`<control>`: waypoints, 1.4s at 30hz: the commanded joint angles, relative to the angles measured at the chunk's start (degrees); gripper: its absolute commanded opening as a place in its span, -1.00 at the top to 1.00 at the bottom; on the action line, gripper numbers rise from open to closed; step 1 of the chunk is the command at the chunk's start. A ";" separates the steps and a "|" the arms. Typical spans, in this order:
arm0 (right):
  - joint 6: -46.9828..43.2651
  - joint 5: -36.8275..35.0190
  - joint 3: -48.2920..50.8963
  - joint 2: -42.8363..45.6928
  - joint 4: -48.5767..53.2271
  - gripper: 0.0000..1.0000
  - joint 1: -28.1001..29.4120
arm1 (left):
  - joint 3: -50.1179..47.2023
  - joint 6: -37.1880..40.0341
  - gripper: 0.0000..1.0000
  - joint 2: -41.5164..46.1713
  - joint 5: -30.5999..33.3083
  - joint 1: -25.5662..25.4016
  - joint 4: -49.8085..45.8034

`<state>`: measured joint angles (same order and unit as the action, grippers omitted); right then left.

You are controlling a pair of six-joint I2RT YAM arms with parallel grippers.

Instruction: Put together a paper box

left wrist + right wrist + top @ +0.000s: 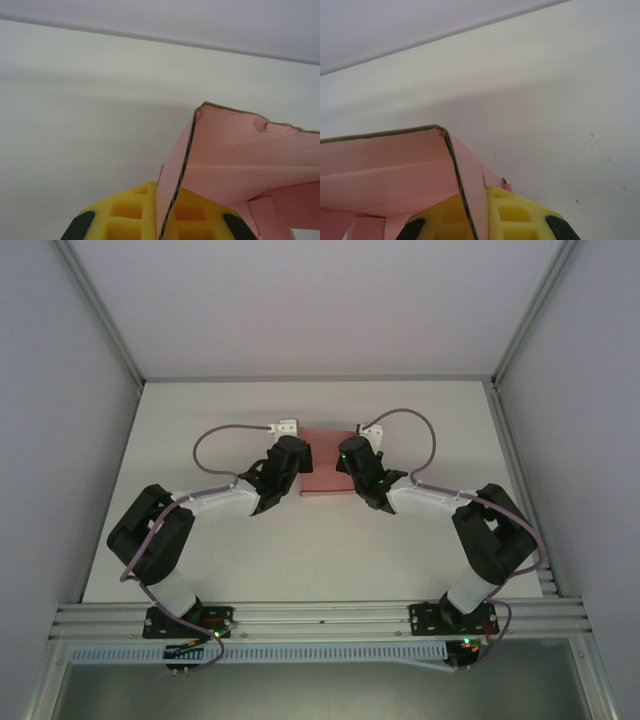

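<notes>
Pink card: thin stock with a brown raw edge that looks finely corrugated, so the paper box (322, 462) can be expected to be light, bendy and easily creased. A dent is visible along one wall's top edge in the left wrist view.
Where it sits: middle of the bench (320, 560), towards the far side.
Shape so far: side walls are seen stood up in both wrist views, with a small tab at one corner. It is probably only half done.
Left jaws: clamped on the upright left wall, card pinched between the yellow pads (125, 217).
Right jaws: clamped the same way on the opposite wall.
Where to grab: walls are best pinched lightly near a crease, since a hard squeeze would likely crush the card.
</notes>
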<state>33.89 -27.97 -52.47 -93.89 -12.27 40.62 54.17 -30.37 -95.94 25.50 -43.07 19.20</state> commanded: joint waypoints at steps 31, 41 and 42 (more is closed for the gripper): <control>-9.89 -6.12 14.06 4.15 -6.60 0.92 8.31 | -21.89 1.63 -0.01 14.69 -6.86 -2.71 8.05; -10.53 -9.41 14.24 4.17 -5.50 0.86 10.83 | -19.48 -3.76 -1.00 29.45 -4.71 -2.82 -10.70; -10.38 -9.96 14.23 4.32 -5.44 0.85 11.10 | -18.84 -4.43 -1.00 30.54 -4.16 -2.70 -12.53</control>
<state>23.97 -35.90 -39.51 -90.19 -21.76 50.50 33.21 -32.36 -68.97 19.75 -45.50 14.00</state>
